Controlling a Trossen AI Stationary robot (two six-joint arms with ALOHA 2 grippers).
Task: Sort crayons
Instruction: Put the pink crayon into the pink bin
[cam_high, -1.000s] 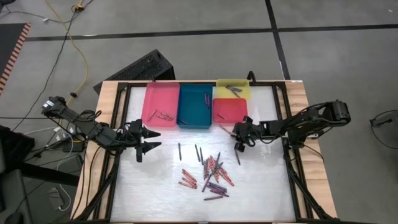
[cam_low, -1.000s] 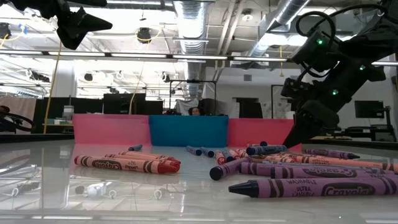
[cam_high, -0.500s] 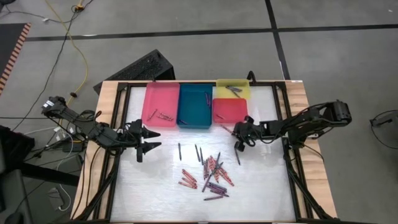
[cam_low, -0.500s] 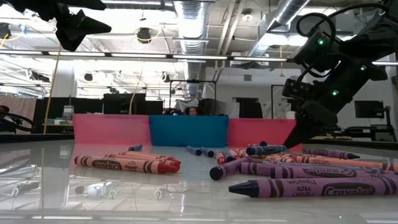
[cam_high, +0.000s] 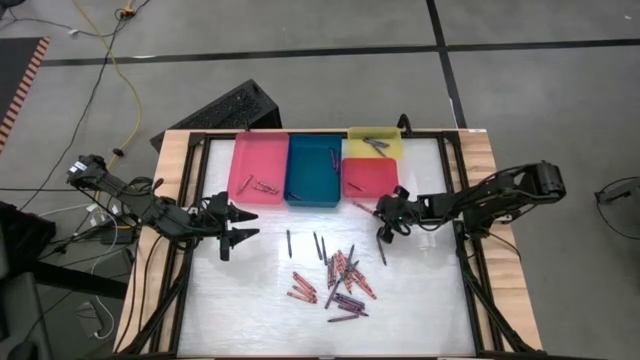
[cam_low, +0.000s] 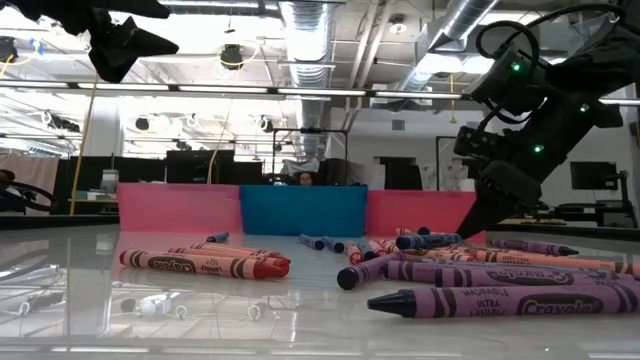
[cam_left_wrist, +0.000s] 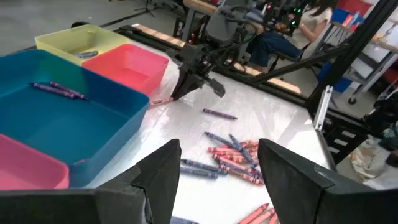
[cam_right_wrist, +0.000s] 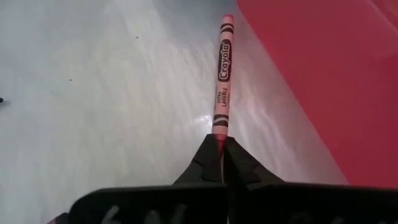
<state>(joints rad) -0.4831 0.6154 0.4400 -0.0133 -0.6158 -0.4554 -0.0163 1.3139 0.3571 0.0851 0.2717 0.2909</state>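
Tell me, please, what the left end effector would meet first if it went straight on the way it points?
Probably the loose crayons on the table: the open left end effector points over them, towards the right end effector beyond. How low its line runs is unclear.

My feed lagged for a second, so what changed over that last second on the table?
The right pincer closed onto the end of a pink crayon lying beside the red tray, low at the table. The arm itself barely shifted. The left pincer stayed open and raised near the pink tray; the loose crayons did not move.
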